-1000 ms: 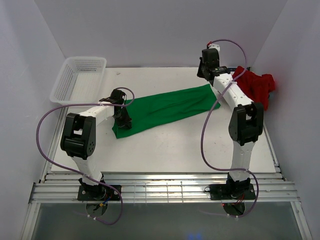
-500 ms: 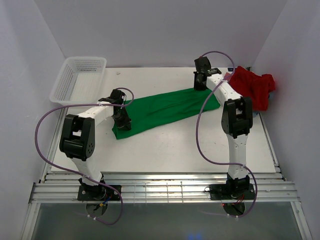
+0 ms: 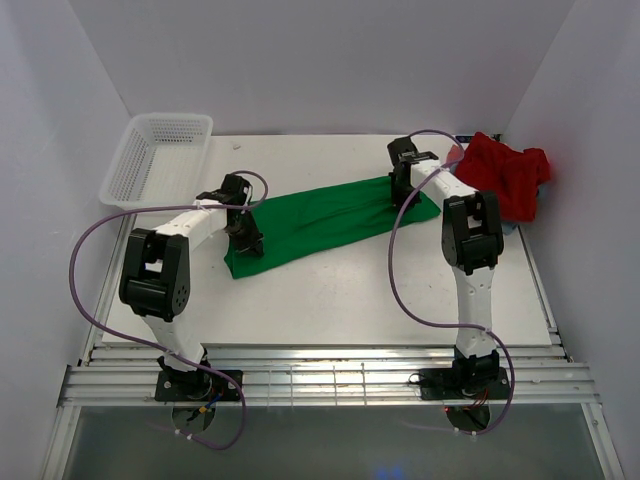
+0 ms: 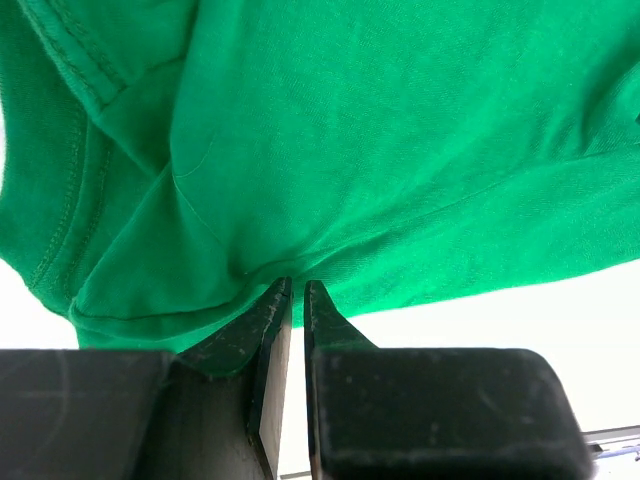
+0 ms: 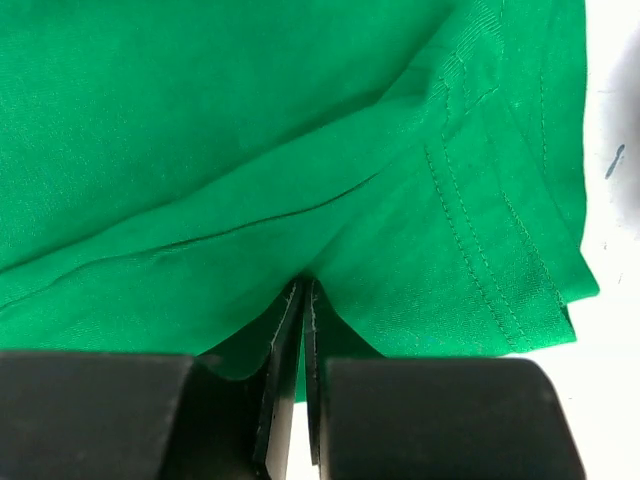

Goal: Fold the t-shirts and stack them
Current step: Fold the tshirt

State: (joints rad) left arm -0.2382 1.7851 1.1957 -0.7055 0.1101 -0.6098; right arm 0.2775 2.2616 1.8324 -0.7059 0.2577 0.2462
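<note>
A bright green t-shirt (image 3: 330,217) lies folded into a long band across the table, slanting from lower left to upper right. My left gripper (image 3: 247,243) is shut on the edge of the green t-shirt (image 4: 400,150) near its left end, cloth bunched at the tips of the left gripper (image 4: 297,288). At the band's right end my right gripper (image 3: 402,192) pinches a fold of the green t-shirt (image 5: 250,150); the jaws of the right gripper (image 5: 303,287) stand nearly together. A crumpled red t-shirt (image 3: 507,172) lies at the far right, with a sliver of blue-grey cloth beneath its lower edge.
A white plastic mesh basket (image 3: 158,157) stands at the back left corner of the table. White walls close in on the left, back and right. Purple cables loop from both arms. An aluminium rail (image 3: 330,380) runs along the near edge.
My right arm swung down and toward the near edge onto the green t-shirt's right end and closed on the cloth. The left arm stayed put.
</note>
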